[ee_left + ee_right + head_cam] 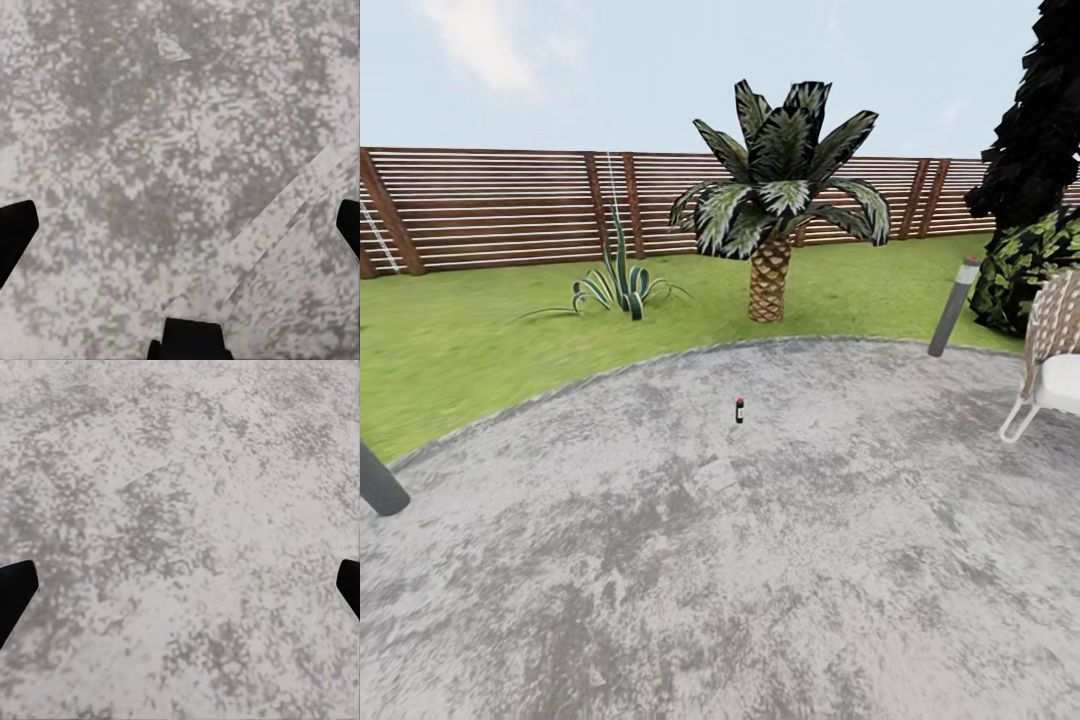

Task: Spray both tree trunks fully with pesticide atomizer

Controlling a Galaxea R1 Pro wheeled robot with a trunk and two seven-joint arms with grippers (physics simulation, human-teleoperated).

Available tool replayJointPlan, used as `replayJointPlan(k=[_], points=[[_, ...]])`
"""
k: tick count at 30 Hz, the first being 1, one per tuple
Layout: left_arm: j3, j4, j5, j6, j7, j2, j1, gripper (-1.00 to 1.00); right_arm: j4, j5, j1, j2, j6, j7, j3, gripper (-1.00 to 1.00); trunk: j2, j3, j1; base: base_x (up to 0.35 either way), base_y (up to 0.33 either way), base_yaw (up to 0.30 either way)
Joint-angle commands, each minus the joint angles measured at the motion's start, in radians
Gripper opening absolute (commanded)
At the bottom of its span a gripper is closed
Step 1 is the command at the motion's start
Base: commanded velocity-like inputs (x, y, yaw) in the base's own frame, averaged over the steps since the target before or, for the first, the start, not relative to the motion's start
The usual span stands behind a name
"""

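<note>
Pesticide atomizer (739,409), one only, stands upright on the grey paved circle (760,560), near its middle and well apart from everything else; it looks dark with a red top, too small to see more. Behind the paving lies green grass (450,340), closed by one brown slat fence (490,205). On the grass I count one short palm (772,215) with scaly trunk, one spiky agave plant (618,285), and at the right one blackish tree (1040,110) above a leafy bush (1025,265). Two grey posts (952,310) lean at the paving's edge, one at each side. One white chair (1050,370) is at the right edge. Both wrist views look down on mottled grey stone; the left gripper (180,225) and the right gripper (180,585) have fingertips spread wide, nothing between them.
</note>
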Motion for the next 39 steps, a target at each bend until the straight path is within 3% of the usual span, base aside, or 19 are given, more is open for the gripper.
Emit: replayJointPlan(k=[1,39], points=[[-0.002,0.001,0.008,-0.003,0.000,0.000,0.000,1.00,0.001,0.005,0.000,0.000,-0.002,-0.005,0.000,1.00,0.000,-0.001,0.000,0.336,0.080,0.000],[-0.002,0.001,0.008,-0.003,0.000,0.000,0.000,1.00,0.001,0.006,0.000,0.002,-0.002,-0.005,0.003,1.00,0.000,-0.001,0.000,0.336,0.080,0.000]])
